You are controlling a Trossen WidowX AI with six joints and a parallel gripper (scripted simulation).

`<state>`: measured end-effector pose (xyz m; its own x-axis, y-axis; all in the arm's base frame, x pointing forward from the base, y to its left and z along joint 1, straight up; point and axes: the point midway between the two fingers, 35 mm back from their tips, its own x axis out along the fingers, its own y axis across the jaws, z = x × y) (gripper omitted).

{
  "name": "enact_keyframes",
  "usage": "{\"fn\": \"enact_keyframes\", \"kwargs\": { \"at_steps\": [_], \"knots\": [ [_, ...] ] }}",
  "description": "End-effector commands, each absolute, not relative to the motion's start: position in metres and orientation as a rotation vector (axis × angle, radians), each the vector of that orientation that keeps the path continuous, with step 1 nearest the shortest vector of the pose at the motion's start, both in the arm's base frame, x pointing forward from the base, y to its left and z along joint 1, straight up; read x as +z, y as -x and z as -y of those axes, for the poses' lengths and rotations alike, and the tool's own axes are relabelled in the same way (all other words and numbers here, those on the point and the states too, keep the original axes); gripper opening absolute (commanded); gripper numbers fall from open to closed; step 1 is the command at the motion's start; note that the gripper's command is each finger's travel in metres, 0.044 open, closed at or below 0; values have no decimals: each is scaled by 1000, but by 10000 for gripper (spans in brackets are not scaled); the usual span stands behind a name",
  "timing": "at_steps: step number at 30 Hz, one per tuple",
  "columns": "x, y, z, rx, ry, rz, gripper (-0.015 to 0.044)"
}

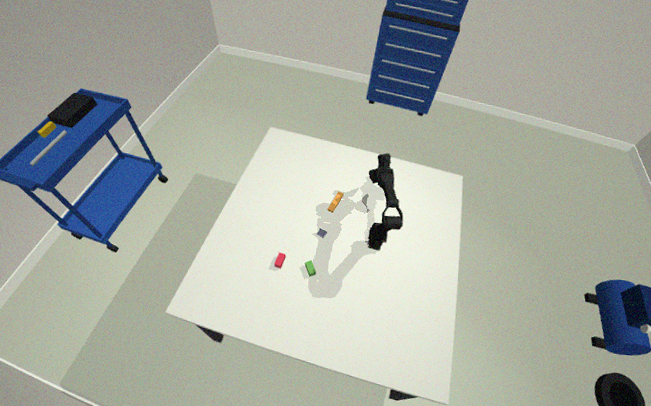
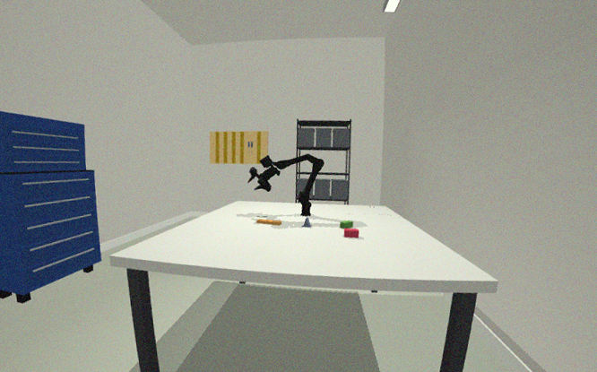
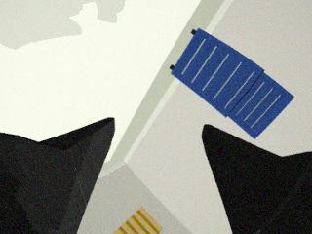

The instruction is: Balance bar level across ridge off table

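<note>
The orange bar (image 1: 335,201) (image 2: 269,221) lies flat on the white table (image 1: 409,323) (image 2: 286,261). The small grey-blue ridge (image 1: 322,233) (image 2: 306,222) stands on the table, apart from the bar, with nothing on it. My gripper (image 2: 251,184) (image 3: 159,127) is open and empty. It is raised high above the table, tilted downward, on the far side of the bar in the exterior view. Neither the bar nor the ridge shows in the wrist view.
A red block (image 1: 279,259) (image 2: 351,232) and a green block (image 1: 310,268) (image 2: 345,224) lie on the table near the ridge. The arm's shadow falls across the table around the bar and the ridge. A blue cabinet (image 1: 411,62) (image 2: 36,208) (image 3: 219,73) stands beyond the table.
</note>
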<state>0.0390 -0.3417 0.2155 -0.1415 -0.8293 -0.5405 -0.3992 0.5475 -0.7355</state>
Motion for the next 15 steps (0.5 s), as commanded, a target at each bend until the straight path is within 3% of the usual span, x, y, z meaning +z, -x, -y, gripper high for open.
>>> {"fn": "enact_keyframes", "kwargs": {
  "at_steps": [1,15],
  "knots": [
    [203,-69,339,-389,1041,-1698,315],
    [175,-149,314,-31,1080,-1559,315]
  ]
}}
